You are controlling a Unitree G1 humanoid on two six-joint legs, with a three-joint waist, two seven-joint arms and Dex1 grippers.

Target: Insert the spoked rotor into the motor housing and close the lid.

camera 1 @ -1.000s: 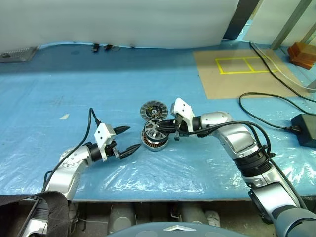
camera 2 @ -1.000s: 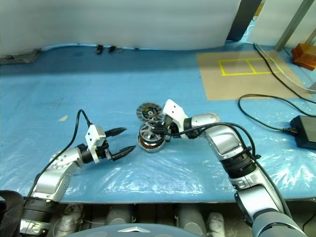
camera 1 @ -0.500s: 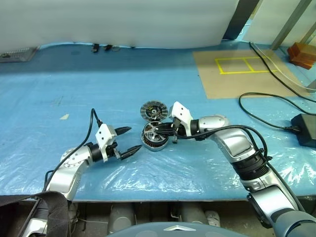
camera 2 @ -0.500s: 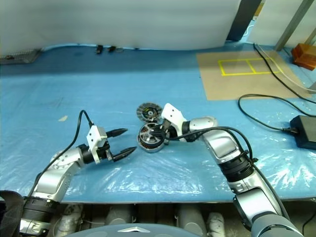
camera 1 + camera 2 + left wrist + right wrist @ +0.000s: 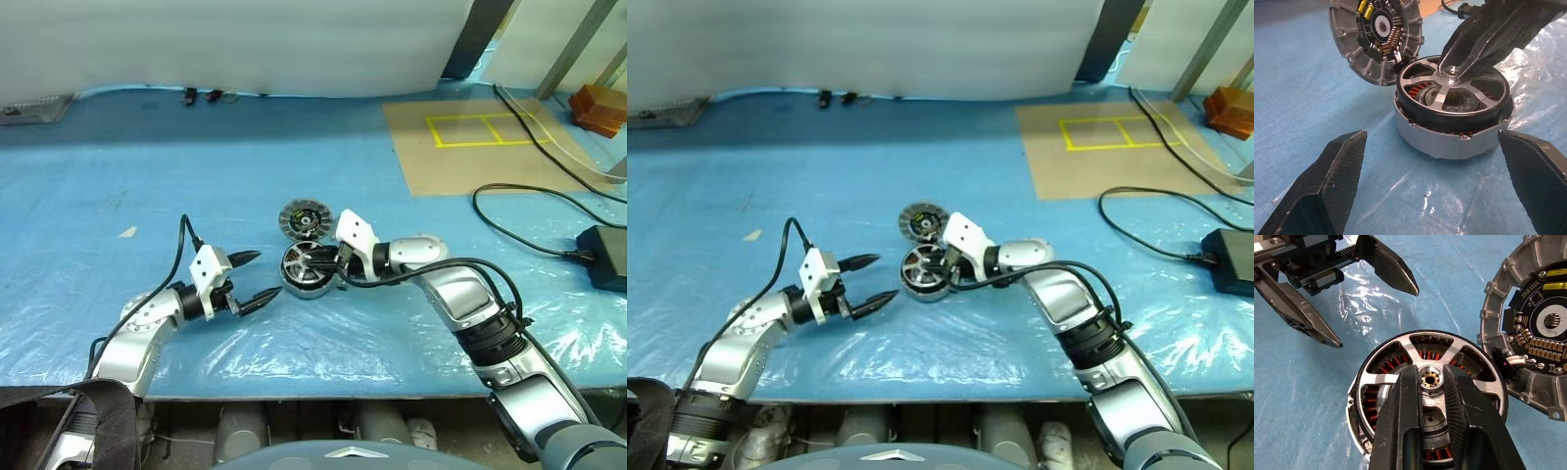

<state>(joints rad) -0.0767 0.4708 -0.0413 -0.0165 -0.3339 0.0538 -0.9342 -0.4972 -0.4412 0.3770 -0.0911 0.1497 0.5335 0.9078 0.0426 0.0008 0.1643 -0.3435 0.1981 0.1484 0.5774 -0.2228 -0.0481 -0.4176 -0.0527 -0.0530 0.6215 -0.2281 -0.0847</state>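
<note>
Worktop: we see a blue plastic-covered worktop carrying all the parts.
Motor housing: the round silver-rimmed metal motor housing with copper-orange coils sits near the middle of the worktop, between our two tools.
Spoked rotor: the flat shiny silver spoked rotor lies on top of the housing, its coils showing through the cut-outs.
Right tool: our right tool reaches in from the right, its two black fingers drawn narrow on the rotor's small central hub.
Left tool: our left tool hangs just left of the housing, its black fingers spread wide and holding nothing, apart from the housing.
Lid: the round lid with the grey ribbed rim and dark centre rests just beyond the housing on the far side, touching or nearly touching it, its inner face with coloured bits turned up.
Cable: a black cable runs over the right part of the worktop.
</note>
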